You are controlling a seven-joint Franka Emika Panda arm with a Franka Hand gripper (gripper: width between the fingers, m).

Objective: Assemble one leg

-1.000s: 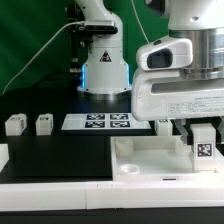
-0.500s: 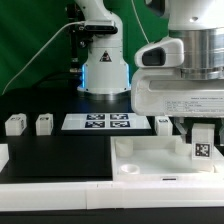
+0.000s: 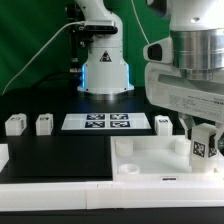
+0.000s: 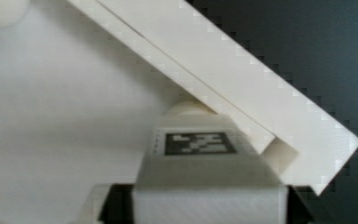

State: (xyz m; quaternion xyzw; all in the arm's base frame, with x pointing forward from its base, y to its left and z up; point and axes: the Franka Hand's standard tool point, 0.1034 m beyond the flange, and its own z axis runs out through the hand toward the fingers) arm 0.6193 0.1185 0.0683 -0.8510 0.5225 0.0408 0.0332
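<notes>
My gripper is shut on a leg, a small white block with a black-and-white tag on its face. It holds the leg upright over the near corner, at the exterior view's right, of the large flat white tray-like piece. In the wrist view the leg fills the space between the dark fingers, its tag facing the camera, against the white piece's raised rim. Three other legs lie on the black table: two at the exterior view's left and one behind the tray piece.
The marker board lies flat behind the tray piece, in front of the arm's white base. A white block sits at the exterior view's left edge. A white strip runs along the table's front edge.
The wrist and gripper have turned about the vertical axis with the leg held in them; the leg's tag now faces slightly more to the exterior view's left. The other parts have not moved.
</notes>
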